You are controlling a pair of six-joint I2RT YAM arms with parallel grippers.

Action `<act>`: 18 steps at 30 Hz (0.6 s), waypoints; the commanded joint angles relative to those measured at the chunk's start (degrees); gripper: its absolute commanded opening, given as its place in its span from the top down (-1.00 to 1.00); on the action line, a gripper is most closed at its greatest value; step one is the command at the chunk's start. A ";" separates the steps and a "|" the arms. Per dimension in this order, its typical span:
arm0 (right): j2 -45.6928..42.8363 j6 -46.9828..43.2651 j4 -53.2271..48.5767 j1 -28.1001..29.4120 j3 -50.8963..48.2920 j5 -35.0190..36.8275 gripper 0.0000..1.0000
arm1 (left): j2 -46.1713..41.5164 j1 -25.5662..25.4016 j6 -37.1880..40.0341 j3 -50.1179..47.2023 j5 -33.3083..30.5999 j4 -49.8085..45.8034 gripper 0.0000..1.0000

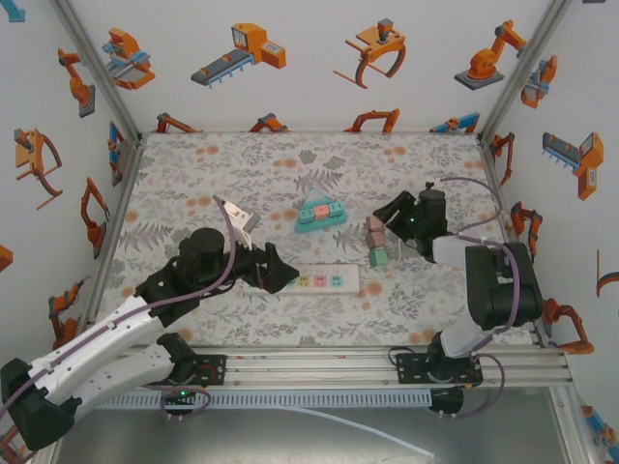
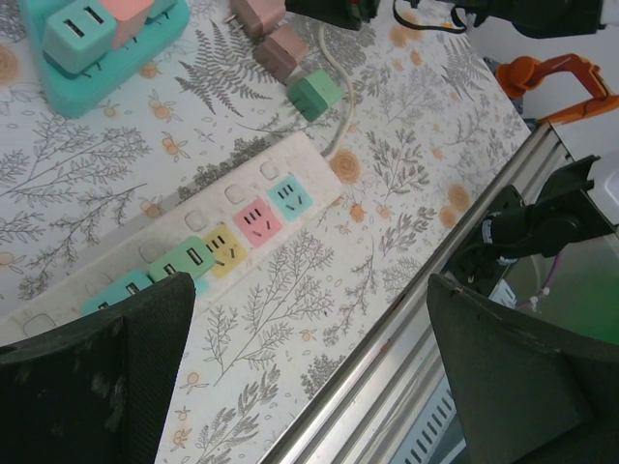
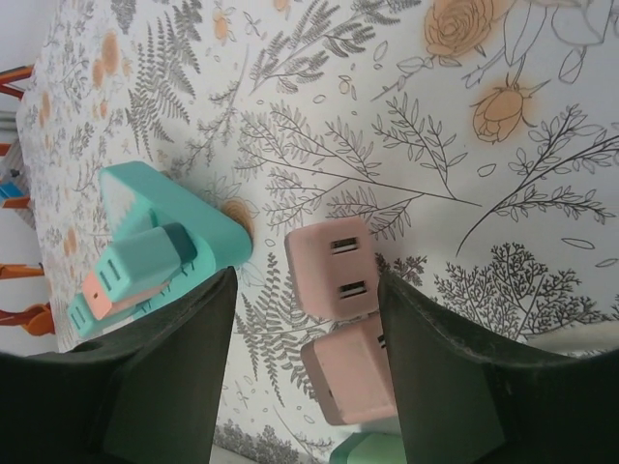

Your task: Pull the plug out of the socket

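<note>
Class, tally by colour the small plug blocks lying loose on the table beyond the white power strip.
Pink plugs: 2
Green plug: 1
Total: 3

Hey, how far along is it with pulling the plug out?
Not done yet, though two pink plugs and a green plug lie loose. In hand: nothing; the right gripper is open around the pink plugs, the left gripper open by the power strip. Left: the teal block still holds plugs.
</note>
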 commanded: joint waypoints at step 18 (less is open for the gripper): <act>-31.33 -42.81 -4.91 20.25 -0.09 0.67 -0.14 | -0.78 0.23 -7.50 0.80 -29.43 -11.35 -0.94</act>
